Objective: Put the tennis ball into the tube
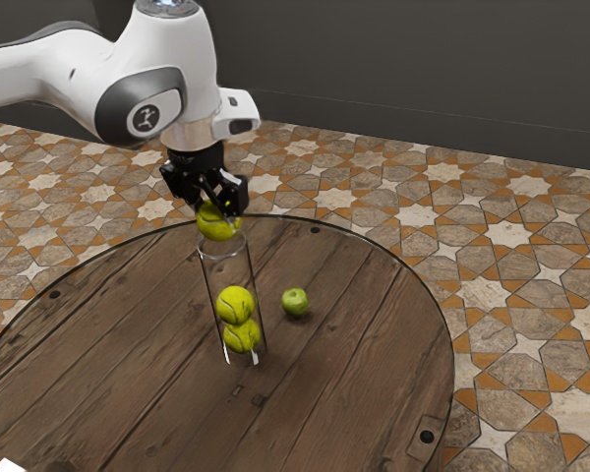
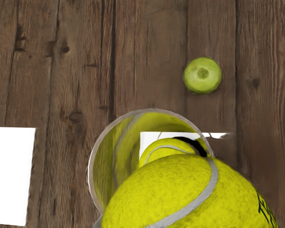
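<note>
My gripper (image 1: 219,205) is shut on a tennis ball (image 1: 216,224), just above the mouth of the clear tube (image 1: 212,280). The tube stands upright on the table, with two yellow tennis balls inside, an upper one (image 1: 235,304) resting on a lower one (image 1: 242,337). In the wrist view the held ball (image 2: 180,194) covers part of the tube's round rim (image 2: 92,156), sitting off to one side of the opening. Past it, inside the tube, part of another ball (image 2: 164,148) can be seen. The held ball leaves the rest of the opening in view.
A small green apple (image 1: 295,302) lies beside the tube on the round wooden table (image 1: 364,364); the wrist view shows this apple (image 2: 202,76) too. A flat white patch (image 2: 9,175) lies on the wood on another side of the tube.
</note>
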Robot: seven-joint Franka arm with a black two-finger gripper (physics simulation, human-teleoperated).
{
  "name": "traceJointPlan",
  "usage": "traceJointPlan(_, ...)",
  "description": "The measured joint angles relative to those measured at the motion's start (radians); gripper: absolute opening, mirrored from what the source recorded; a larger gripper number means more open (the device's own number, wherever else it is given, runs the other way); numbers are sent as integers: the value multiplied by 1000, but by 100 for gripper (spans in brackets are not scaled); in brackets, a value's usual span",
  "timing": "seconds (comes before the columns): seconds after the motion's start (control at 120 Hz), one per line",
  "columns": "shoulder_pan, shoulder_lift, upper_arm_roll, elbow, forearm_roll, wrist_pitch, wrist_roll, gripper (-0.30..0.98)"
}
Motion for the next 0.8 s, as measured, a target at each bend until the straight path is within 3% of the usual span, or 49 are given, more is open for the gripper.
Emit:
traceJointPlan(0.092,0,8,5,5,1,-9,1,-10)
traceJointPlan(0.217,0,13,7,16,-15,-17,12,29)
traceJointPlan(0.333,2,11,10,17,-35,-26,28,48)
traceJointPlan(0.5,1,3,8,31,-37,-43,47,59)
traceJointPlan(0.8,-16,64,-1,257,-43,-223,205,66)
